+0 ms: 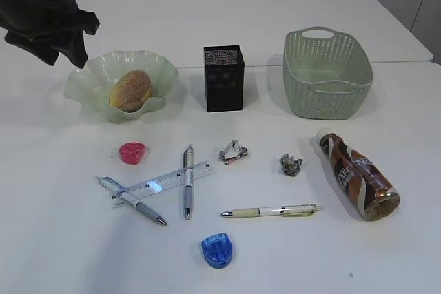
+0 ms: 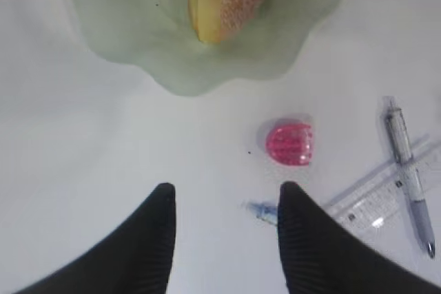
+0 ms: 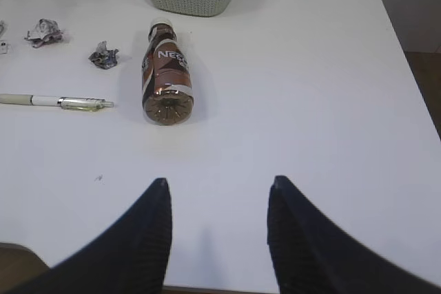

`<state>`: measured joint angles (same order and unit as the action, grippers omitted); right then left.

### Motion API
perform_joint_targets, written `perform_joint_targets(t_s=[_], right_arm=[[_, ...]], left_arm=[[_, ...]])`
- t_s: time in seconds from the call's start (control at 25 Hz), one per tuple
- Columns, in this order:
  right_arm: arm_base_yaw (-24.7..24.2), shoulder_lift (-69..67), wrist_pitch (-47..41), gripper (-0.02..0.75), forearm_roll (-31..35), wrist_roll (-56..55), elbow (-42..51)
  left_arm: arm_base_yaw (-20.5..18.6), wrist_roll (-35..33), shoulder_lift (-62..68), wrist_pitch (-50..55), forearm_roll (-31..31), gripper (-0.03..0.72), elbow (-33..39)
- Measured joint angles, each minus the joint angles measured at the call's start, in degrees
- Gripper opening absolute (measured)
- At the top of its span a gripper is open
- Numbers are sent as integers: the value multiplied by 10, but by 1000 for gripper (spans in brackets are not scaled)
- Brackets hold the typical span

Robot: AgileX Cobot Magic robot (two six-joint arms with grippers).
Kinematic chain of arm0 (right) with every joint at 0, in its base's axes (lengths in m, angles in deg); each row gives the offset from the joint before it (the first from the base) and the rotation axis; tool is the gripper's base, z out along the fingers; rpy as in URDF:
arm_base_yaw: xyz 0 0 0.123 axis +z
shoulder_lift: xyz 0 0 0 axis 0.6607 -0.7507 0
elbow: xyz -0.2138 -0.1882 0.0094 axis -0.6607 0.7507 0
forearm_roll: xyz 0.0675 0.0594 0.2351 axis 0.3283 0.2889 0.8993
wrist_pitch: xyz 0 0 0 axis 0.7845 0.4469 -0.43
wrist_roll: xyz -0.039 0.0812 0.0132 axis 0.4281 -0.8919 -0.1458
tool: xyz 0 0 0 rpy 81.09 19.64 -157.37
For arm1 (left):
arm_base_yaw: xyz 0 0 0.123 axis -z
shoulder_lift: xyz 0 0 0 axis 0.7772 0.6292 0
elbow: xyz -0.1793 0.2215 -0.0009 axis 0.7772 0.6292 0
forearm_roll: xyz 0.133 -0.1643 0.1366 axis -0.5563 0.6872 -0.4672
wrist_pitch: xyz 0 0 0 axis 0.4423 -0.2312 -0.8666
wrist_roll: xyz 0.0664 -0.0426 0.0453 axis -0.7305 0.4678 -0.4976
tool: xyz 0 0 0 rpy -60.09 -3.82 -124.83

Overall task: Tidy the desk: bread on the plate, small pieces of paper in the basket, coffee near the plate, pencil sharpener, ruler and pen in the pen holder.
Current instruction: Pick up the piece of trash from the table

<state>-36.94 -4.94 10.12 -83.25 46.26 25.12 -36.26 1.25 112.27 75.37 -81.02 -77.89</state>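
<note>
The bread (image 1: 131,89) lies in the wavy green plate (image 1: 83,87). My left gripper (image 2: 227,194) hangs open and empty above the desk (image 1: 55,239), just in front of the plate, with the pink pencil sharpener (image 2: 291,143) ahead to its right. A blue sharpener (image 1: 216,250) lies near the front. The clear ruler (image 1: 162,183) rests across two pens (image 1: 131,200) (image 1: 187,182); a third pen (image 1: 272,211) lies alone. Two paper balls (image 1: 233,151) (image 1: 291,164) lie mid-desk. The coffee (image 3: 165,72) lies on its side. My right gripper (image 3: 219,187) is open and empty near the desk's front edge.
The black mesh pen holder (image 1: 223,78) stands upright between the plate and the green woven basket (image 1: 327,74) at the back right. My left arm (image 1: 45,12) looms dark at the top left of the exterior view. The desk's right edge (image 3: 406,67) is well away from the bottle.
</note>
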Motion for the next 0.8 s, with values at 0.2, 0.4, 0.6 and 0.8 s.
perform_joint_targets(t_s=[0.2, 0.4, 0.6, 0.8], right_arm=[[0, 0, 0, 370, 0, 0, 0], [0, 0, 0, 370, 0, 0, 0], [0, 0, 0, 370, 0, 0, 0], [0, 0, 0, 370, 0, 0, 0]], left_arm=[[28, -4, -73, -5, 1, 331, 89], [41, -6, -178, -52, -9, 330, 218], [41, -6, -315, -89, -13, 330, 346], [41, -6, -456, -94, -13, 330, 439]])
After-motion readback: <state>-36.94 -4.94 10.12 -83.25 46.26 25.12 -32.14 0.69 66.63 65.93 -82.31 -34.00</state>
